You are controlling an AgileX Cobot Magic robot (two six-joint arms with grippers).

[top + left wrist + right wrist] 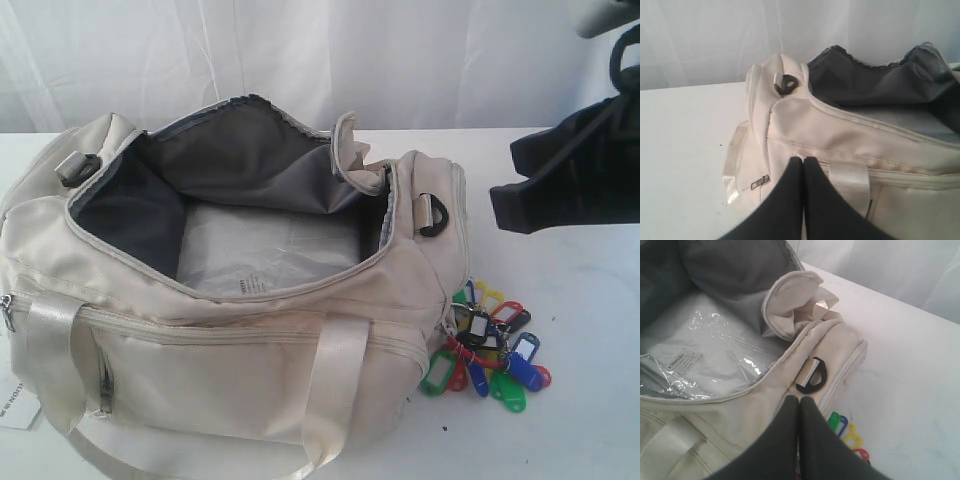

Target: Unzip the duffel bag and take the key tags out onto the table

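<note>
White table (590,430) before you: the bag (250,370) lies unzipped, with the key tags (490,350) on the table just beside its right end. Your left gripper (802,161) and right gripper (799,400) are both pressed closed and empty. A curtain (400,60) hangs beyond.

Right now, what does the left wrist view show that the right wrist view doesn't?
Left wrist only: a metal zip pull on the outside of the duffel bag. Right wrist only: the key tags on the table, and a clear plastic packet inside the bag. Both: the bag unzipped, its grey lining, and a shut gripper: left gripper, right gripper.
</note>
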